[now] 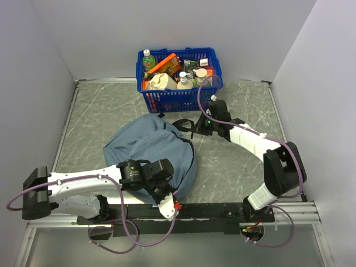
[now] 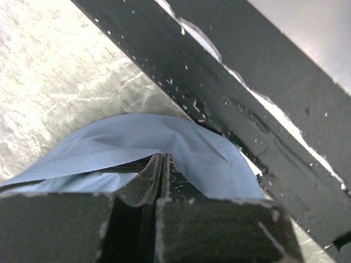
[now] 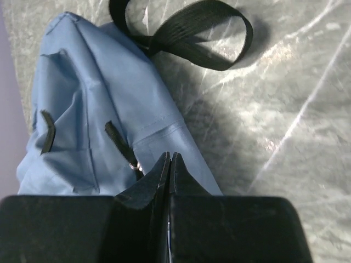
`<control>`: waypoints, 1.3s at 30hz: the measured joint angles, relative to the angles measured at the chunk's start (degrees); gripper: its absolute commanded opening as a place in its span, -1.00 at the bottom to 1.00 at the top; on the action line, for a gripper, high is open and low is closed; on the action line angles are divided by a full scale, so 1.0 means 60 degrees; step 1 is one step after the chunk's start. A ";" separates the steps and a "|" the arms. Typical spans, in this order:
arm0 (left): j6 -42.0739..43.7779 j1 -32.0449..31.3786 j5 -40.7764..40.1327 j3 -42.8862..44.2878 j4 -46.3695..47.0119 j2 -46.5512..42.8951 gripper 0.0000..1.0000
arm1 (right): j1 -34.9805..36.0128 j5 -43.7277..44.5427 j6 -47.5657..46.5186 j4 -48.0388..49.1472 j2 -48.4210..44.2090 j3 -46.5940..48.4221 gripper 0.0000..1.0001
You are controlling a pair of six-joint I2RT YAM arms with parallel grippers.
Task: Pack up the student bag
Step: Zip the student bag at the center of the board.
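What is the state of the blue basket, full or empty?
Full: the blue basket is crowded with bottles and packets.

student bag (image 1: 147,147): plain grey-blue fabric, no print
strap loop (image 3: 186,33): black webbing with a fine woven rib
zip pulls (image 3: 116,136): dark, almost black, one with a small silver ring
basket (image 1: 178,101), far edge of the table: bright blue plastic, open lattice walls
bottle (image 1: 147,57) in the basket: green, white cap
packet (image 1: 167,61) in the basket: orange
table (image 1: 100,117): grey, marbled with pale veins
left arm (image 1: 78,186): white links, black joints
right arm (image 1: 253,142): white links, black joints
cables (image 1: 133,239): purple
left gripper (image 2: 163,156): black, flecked with pale scuffs
right gripper (image 3: 170,156): black
rail (image 1: 211,211), near edge of the table: black
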 measured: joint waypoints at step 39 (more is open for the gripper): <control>-0.1064 0.0051 -0.1836 0.1395 -0.0783 0.0907 0.93 | 0.1297 0.1552 -0.0612 0.1741 0.3082 0.3034 -0.28</control>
